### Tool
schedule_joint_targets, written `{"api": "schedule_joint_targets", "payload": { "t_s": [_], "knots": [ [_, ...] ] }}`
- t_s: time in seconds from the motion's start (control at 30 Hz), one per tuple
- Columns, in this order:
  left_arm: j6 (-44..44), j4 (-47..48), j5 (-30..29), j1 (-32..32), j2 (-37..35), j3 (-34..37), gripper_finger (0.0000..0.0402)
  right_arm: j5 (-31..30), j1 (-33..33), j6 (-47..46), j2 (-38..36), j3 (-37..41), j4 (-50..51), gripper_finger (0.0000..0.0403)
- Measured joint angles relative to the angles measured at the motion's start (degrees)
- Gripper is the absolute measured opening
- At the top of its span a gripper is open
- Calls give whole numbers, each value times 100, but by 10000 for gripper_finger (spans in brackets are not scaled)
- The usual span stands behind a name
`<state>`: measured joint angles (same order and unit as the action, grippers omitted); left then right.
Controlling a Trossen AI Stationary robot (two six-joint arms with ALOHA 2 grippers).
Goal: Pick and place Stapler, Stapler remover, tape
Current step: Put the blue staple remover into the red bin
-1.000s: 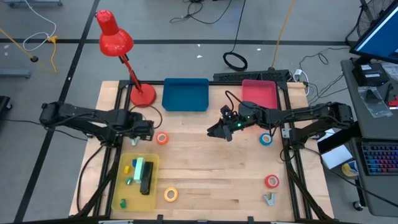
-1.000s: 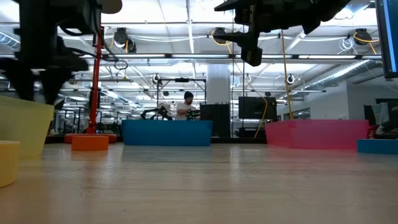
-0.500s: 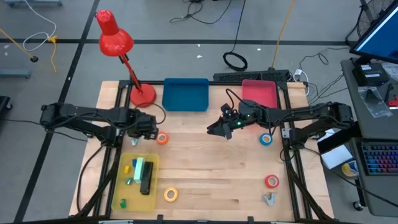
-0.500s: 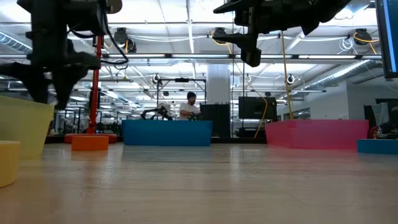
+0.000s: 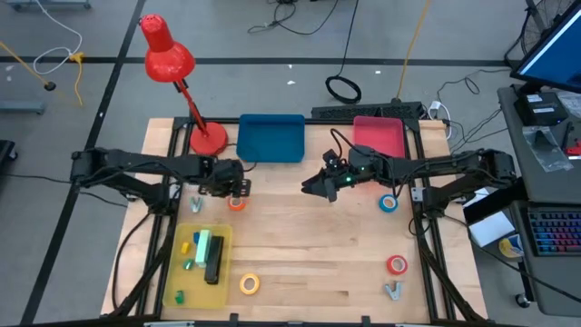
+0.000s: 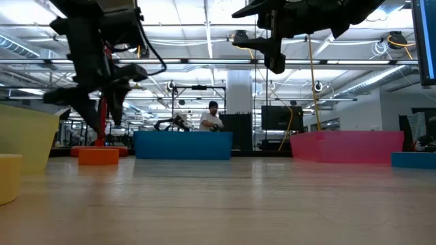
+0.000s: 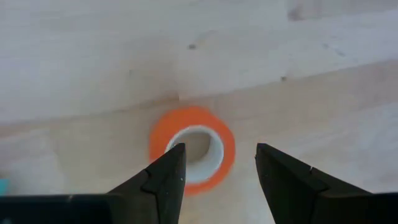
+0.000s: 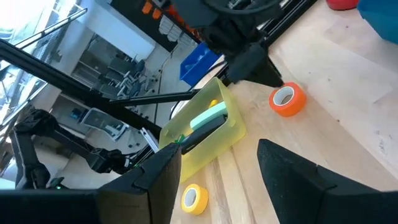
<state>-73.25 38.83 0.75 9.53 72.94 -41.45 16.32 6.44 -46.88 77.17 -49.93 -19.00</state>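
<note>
Tape in four small rolls lay scattered on the pale wooden table (image 5: 300, 245). The orange ring-shaped tape roll (image 5: 236, 203) sat flat just under the left hand (image 5: 234, 186), which hovered above it with its two dark fingers (image 7: 165, 177) spread apart; in the left wrist view the roll (image 7: 193, 149) showed between and beyond the fingertips, not touched. The yellow ring-shaped tape roll (image 5: 249, 284) lay at six o'clock from the orange one, near the table's front edge, just beside the translucent yellow plastic bin (image 5: 178, 272). That bin held the black stapler (image 5: 213, 262), lying lengthwise. The blue ring-shaped tape roll (image 5: 388, 203) lay at three o'clock from the right hand (image 5: 314, 189), which hung in the air over mid-table with fingers spread. The red ring-shaped tape roll (image 5: 397, 264) lay at six o'clock from the blue one, with the small grey metal stapler remover (image 5: 393, 291) just below it.
</note>
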Motion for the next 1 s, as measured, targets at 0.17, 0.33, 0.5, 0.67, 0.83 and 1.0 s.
{"api": "schedule_joint_targets", "payload": {
  "t_s": [0.17,0.33,0.5,0.67,0.83,1.0],
  "knots": [
    [211,302,230,315,411,2,179,17,0,-27,0,0,10,207],
    [316,1213,467,555,458,11,163,24,-4,-34,0,0,19,208],
    [244,1810,454,595,334,6,157,26,-4,-36,0,0,46,208],
    [-166,2541,363,573,218,0,157,30,-4,-25,0,0,48,208],
    [-342,2988,339,574,192,7,157,30,-2,5,0,0,60,208],
    [-447,3007,361,578,205,7,156,31,0,127,0,0,48,208]
  ]
}}
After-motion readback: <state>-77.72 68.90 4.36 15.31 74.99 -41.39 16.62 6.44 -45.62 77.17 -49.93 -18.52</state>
